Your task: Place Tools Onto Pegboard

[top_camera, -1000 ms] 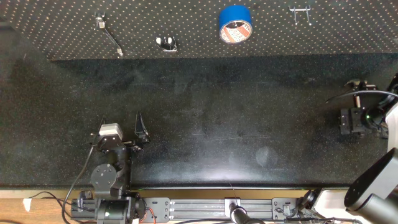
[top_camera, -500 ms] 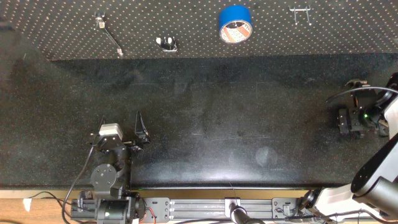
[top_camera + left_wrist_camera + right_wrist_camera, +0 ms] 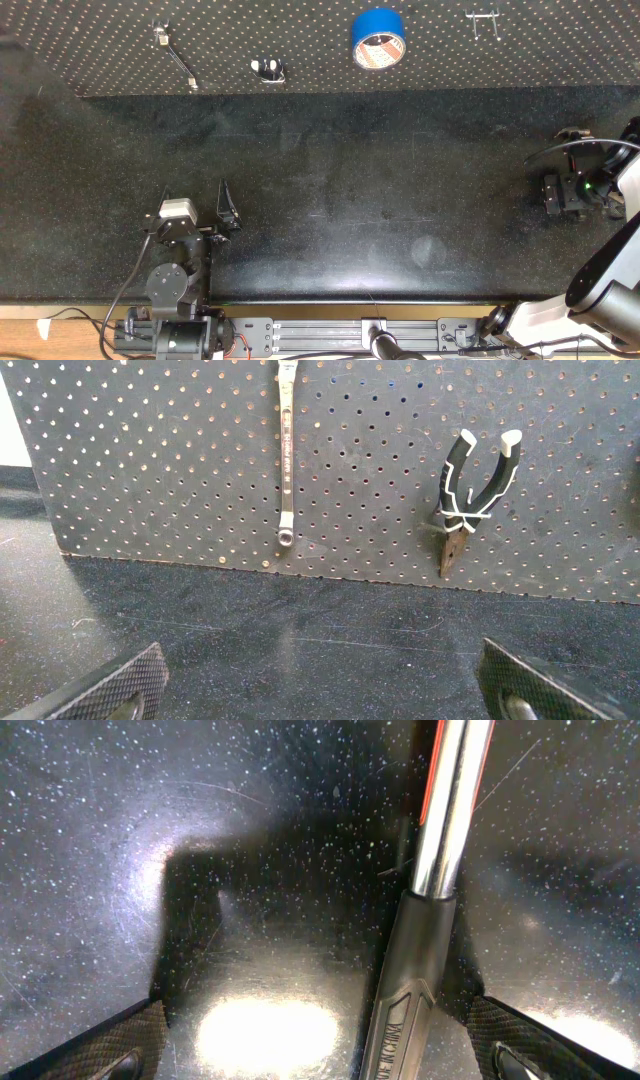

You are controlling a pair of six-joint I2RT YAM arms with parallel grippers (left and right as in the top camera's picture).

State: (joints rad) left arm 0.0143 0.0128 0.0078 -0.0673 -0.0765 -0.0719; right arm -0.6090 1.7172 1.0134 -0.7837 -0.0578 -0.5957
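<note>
Black speckled worktop (image 3: 330, 200), pegboard (image 3: 300, 40) behind (perforated)

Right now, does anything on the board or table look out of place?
Nothing looks damaged or spilled. The wrench, pliers and tape roll hang on the pegboard. The one stray: a chrome-shafted tool with a black grip lying on the table between the open fingers of the right gripper, not yet hung.

Workshop: pegboard (image 3: 150, 460) with hanging wrench (image 3: 285, 460), pliers (image 3: 455, 525)
</note>
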